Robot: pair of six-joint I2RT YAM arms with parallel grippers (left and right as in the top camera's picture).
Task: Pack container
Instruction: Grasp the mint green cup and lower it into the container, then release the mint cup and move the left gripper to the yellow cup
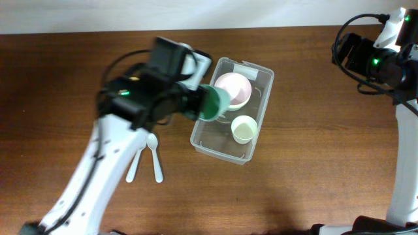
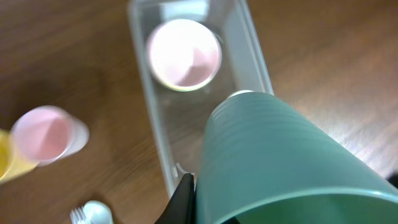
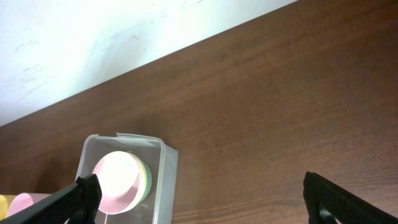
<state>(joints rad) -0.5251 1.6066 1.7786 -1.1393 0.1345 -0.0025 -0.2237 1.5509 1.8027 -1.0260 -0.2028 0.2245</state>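
The clear container (image 1: 221, 154) lies mid-table with its white label at the far end. Inside it, a pink bowl (image 1: 233, 88) is stacked on a pale green one, and a pale yellow-green cup (image 1: 243, 128) stands at the near end. My left gripper (image 1: 196, 103) is shut on a teal cup (image 1: 215, 103), held on its side over the container's left wall. In the left wrist view, the teal cup (image 2: 280, 162) fills the foreground above the container (image 2: 155, 124) and one finger (image 2: 185, 196) presses its side. My right gripper (image 3: 199, 199) is open and empty, far right of the container (image 3: 166, 168).
A white spoon (image 1: 153, 153) and a white fork (image 1: 134, 166) lie left of the container. In the left wrist view, a pink cup (image 2: 46, 134) stands beside a yellow cup (image 2: 5, 160) left of the container. The right arm (image 1: 385, 59) stands at the back right.
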